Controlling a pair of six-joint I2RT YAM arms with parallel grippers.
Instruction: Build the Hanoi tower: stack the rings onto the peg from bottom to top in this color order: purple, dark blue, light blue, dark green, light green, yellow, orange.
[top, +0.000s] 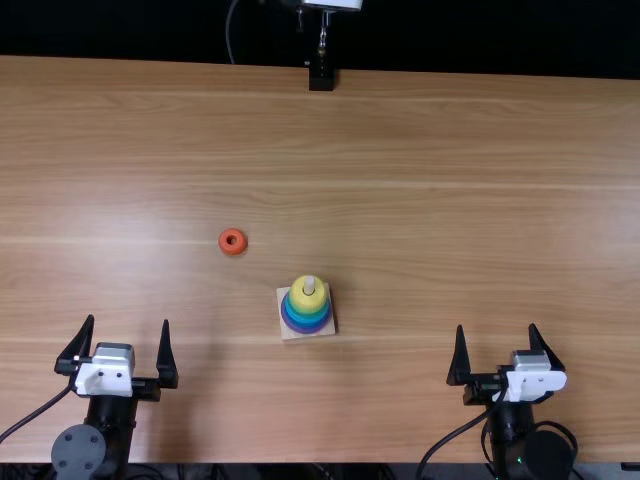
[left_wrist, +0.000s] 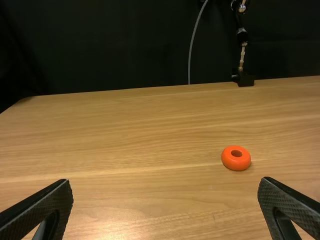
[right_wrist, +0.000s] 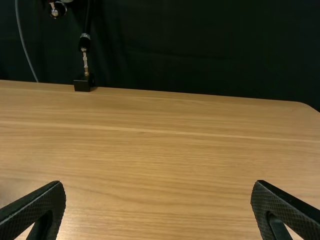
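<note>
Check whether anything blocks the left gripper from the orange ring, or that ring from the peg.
Nothing visible: bare table separates the left gripper from the orange ring and that ring from the stack, whose peg protrudes.

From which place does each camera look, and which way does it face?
Top view: above the near edge, steeply down and forward on table, ring tower and orange ring; left gripper and right gripper show.
Left wrist view: on left wrist, forward across table; its open fingers show.
Right wrist view: on right wrist, likewise forward; its open fingers show.
Top and left wrist views share the orange ring.
</note>
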